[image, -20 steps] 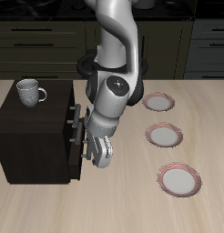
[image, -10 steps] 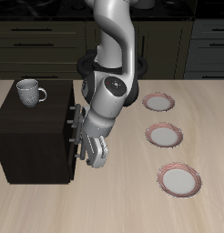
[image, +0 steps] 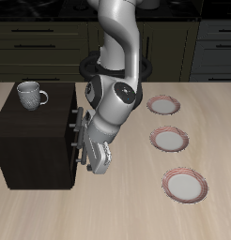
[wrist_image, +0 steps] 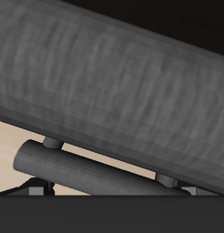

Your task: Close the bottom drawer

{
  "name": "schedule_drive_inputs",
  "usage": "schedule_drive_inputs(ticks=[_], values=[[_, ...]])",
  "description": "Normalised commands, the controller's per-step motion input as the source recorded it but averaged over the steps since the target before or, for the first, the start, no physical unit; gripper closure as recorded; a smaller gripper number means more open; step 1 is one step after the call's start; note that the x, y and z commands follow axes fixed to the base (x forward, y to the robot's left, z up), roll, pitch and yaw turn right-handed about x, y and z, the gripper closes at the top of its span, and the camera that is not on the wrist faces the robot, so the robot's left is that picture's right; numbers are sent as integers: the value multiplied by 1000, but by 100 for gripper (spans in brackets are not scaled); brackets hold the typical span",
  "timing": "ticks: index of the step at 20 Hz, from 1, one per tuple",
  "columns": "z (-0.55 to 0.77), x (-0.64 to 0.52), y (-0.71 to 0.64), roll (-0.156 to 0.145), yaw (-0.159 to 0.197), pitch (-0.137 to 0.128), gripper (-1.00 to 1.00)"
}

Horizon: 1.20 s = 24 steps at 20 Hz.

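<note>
Fingers [image: 90, 161] against the bottom drawer [image: 78, 159] front, spread hidden.

Right up close: a thick grey metal bar handle [wrist_image: 123, 86] fills most of the frame, blurred, running from ten o'clock down toward four. Just beyond it sits a second, thinner grey bar handle [wrist_image: 73, 169] on short posts. A light wooden tabletop [wrist_image: 14, 136] peeks through at nine o'clock.

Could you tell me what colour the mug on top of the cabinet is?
The mug is white with a grey pattern; the exterior view shows it best.
</note>
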Motion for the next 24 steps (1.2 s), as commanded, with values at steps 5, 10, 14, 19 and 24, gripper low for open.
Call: schedule_drive_inputs(ticks=[5,10,14,19,24], values=[[-76,98,-85,0,67,-52,-100],[-88,62,-192,-15,29,3,-100],[79,74,-14,17,20,-42,-100],[72,160,-109,-10,27,-29,-100],[-13,-11,44,-1,5,-4,-100]])
